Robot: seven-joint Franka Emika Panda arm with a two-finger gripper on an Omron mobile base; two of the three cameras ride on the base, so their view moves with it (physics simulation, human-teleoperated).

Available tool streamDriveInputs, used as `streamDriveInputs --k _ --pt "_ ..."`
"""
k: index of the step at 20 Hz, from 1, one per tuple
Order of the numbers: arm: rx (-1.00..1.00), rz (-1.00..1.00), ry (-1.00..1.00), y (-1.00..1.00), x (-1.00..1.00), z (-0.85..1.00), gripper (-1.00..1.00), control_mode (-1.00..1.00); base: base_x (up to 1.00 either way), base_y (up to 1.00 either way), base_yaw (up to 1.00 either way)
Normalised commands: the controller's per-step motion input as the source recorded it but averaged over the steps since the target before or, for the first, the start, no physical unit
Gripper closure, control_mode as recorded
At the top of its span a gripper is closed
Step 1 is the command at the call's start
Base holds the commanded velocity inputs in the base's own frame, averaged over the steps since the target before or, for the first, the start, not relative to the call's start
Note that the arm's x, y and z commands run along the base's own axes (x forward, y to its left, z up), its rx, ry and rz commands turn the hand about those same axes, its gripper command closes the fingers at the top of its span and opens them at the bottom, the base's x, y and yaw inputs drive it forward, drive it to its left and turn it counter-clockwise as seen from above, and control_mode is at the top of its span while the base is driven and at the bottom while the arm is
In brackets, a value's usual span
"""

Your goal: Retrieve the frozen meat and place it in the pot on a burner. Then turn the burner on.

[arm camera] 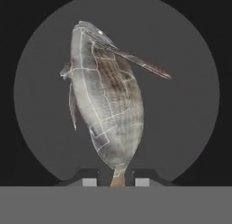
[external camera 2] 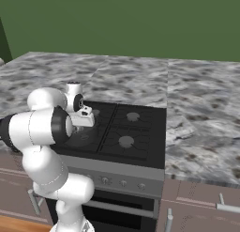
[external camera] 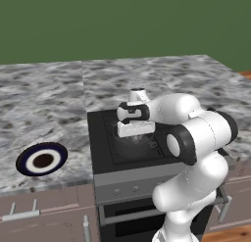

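The frozen meat point(arm camera: 106, 105), a pale grey mottled fish-shaped lump, hangs over the round dark grey floor of the pot point(arm camera: 181, 109) in the hand view. Its thin tail end sits between the two finger tips of my gripper point(arm camera: 116, 182), which is shut on it. From the left base view my hand point(external camera: 133, 119) points down over the pot point(external camera: 139, 142) on the front left burner of the black cooktop point(external camera: 105, 138). The right base view shows the hand point(external camera 2: 82, 117) above the same pot point(external camera 2: 83, 136), with my arm hiding much of it.
Three uncovered burners point(external camera 2: 125, 142) lie to the right of and behind the pot. A row of knobs point(external camera 2: 123, 182) runs along the stove front. A dark-blue-rimmed plate point(external camera: 41, 160) sits on the marble counter point(external camera: 44, 104) left of the stove.
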Motion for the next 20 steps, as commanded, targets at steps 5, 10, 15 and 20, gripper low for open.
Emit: streamDriveInputs --k 5,10,15,20 --pt "0.0 0.0 0.0 0.0 0.0 0.0 -1.0 -1.0 0.0 0.0 0.0" --pt "0.0 0.0 -0.04 0.0 0.0 0.19 -1.0 -1.0 0.0 0.0 0.0" --pt "0.01 0.0 -0.12 0.0 -0.06 0.68 -1.0 -1.0 0.0 0.0 0.0" --pt "-0.04 0.0 -0.12 0.0 -0.3 0.41 -1.0 -1.0 0.0 0.0 0.0"
